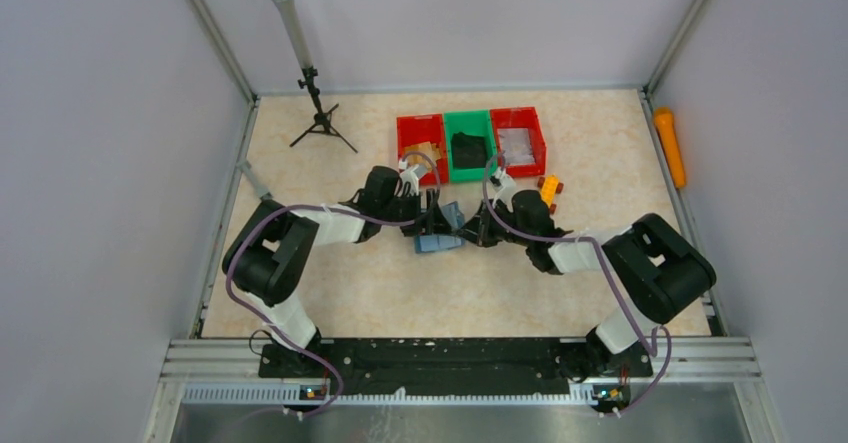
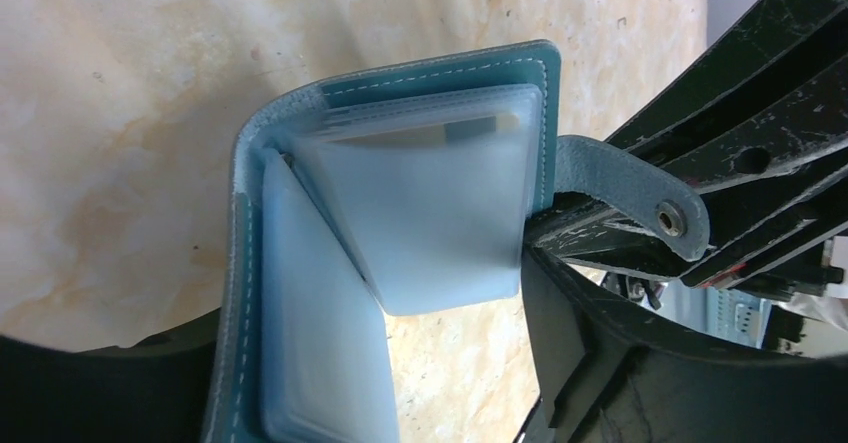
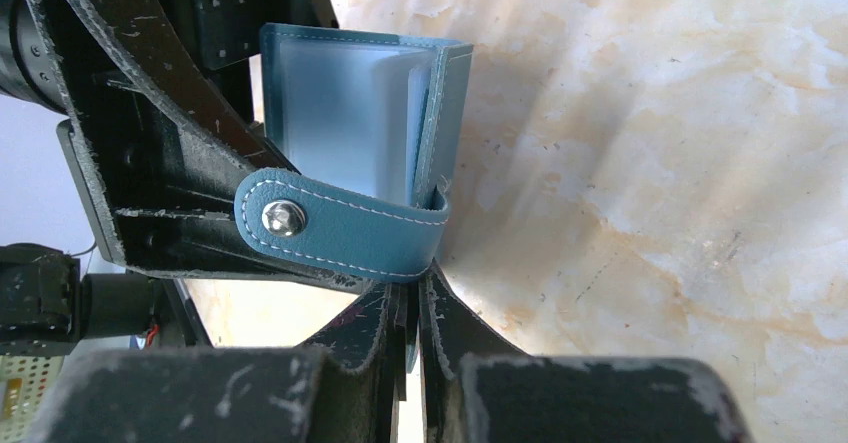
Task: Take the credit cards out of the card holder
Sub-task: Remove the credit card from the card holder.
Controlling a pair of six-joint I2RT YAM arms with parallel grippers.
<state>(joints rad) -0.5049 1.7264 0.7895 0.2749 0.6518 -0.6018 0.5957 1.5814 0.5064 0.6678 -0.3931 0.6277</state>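
Right pincer (image 3: 412, 338) clamps the holder (image 3: 452, 123) at its cover edge beside the strap (image 3: 340, 228), lower centre. Left pincer (image 2: 370, 363) gapes around light, floppy, likely slick sleeves (image 2: 420, 213); grip any card's exposed edge.

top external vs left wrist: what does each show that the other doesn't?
Only top external: the left red bin, the green bin, the right red bin, a tripod and an orange object by the right wall.
Only left wrist: the clear sleeves, the cover stitching, and the snap on the closure tab.
Both: the card holder, folded open, with the right end effector pinching its tab-side edge.
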